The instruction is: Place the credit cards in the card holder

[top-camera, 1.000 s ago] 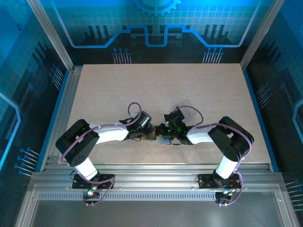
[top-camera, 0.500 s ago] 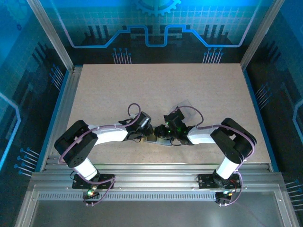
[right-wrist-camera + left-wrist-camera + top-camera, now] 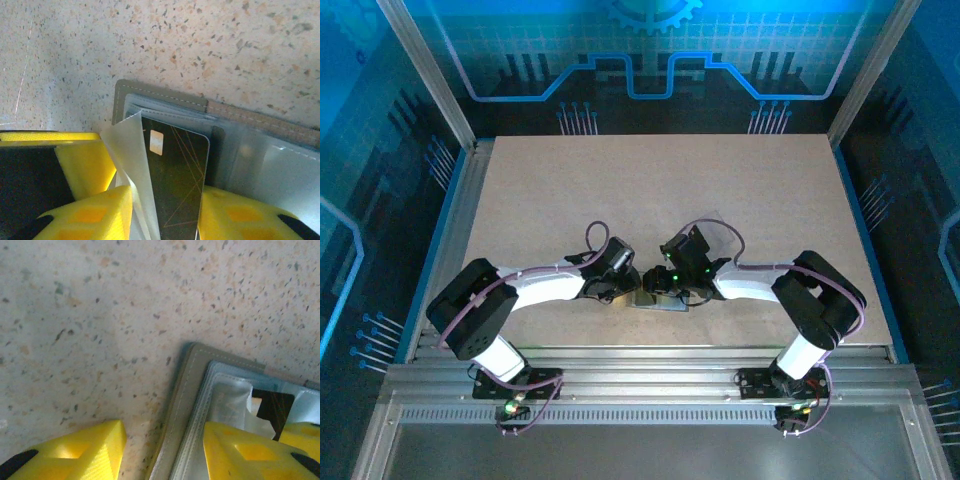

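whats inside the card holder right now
A black card with a chip lies in the open card holder, beside a lifted clear sleeve. Its lower corner is hidden by the right gripper; deeper pockets cannot be made out.

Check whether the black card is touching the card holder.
Touching. The right wrist view shows the black card lying flat inside the open card holder, with the holder's clear flap overlapping the card's left edge.

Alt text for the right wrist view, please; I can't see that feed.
A black card with a chip lies in the open grey card holder, beside a lifted clear sleeve. The right gripper has its yellow fingers apart on either side of the card, over a speckled table.
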Robot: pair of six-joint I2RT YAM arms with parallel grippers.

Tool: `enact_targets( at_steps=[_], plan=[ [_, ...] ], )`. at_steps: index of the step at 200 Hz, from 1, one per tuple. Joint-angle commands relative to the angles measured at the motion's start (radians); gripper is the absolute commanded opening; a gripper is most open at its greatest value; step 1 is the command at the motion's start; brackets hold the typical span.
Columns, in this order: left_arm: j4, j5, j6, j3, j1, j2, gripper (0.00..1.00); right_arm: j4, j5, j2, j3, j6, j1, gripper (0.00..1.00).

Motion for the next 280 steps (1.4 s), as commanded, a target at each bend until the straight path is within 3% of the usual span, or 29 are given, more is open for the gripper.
enact_targets(
  at_steps=[1, 108, 238, 280],
  plan=[
    [-0.158, 0.124, 0.017, -0.037, -0.004, -0.003, 0.48, -0.039, -0.031, 0.009, 0.042, -0.017, 0.020, 0.43],
    [-0.170, 0.145, 0.061, -0.015, 0.041, -0.008, 0.48, -0.334, 0.004, 0.049, 0.261, -0.136, 0.025, 0.45],
    [-0.180, 0.159, 0.072, -0.027, 0.082, -0.060, 0.48, -0.246, -0.141, 0.175, 0.248, -0.059, 0.030, 0.44],
    [-0.111, 0.232, 0.041, -0.081, 0.124, -0.125, 0.48, -0.204, -0.159, 0.171, 0.222, -0.042, 0.021, 0.46]
  ],
)
